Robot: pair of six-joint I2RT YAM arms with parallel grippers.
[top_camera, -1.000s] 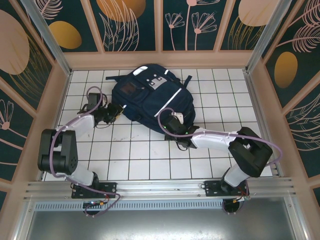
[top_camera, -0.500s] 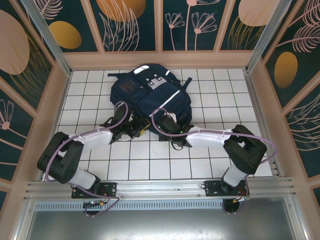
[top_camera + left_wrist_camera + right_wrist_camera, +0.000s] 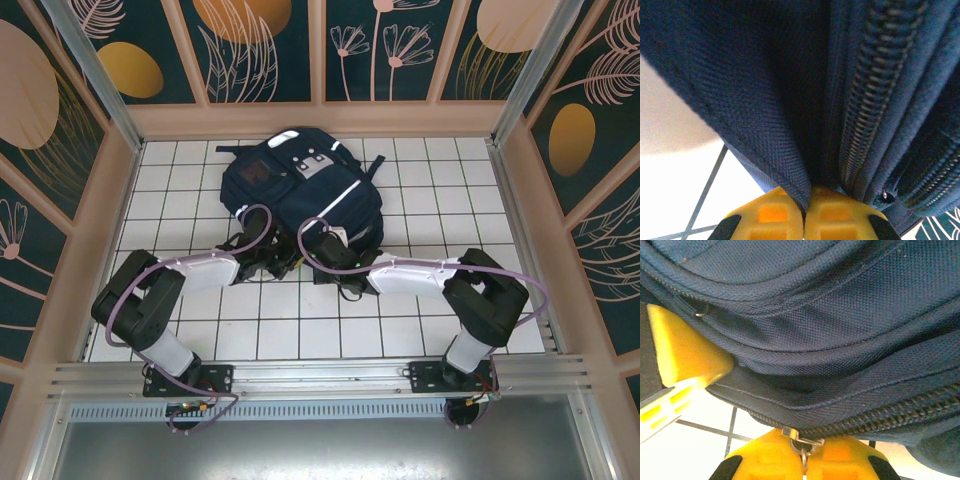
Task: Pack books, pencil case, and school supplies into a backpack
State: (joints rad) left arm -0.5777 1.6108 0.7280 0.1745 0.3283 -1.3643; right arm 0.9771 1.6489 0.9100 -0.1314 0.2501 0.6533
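Right now your left gripper (image 3: 805, 214) pinches the backpack's (image 3: 760, 95) fabric edge, and your right gripper (image 3: 804, 464) clamps its zipper pull (image 3: 801, 441).

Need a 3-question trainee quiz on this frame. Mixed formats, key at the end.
1. True or false: the backpack stands upright on the table.
2. What is the right hand pinching? A) a shoulder strap B) the zipper pull C) a buckle
3. Fill in: the left hand is shut on a fold of the backpack's navy ____.
Key: 1 false, it lies flat; 2 B; 3 fabric.
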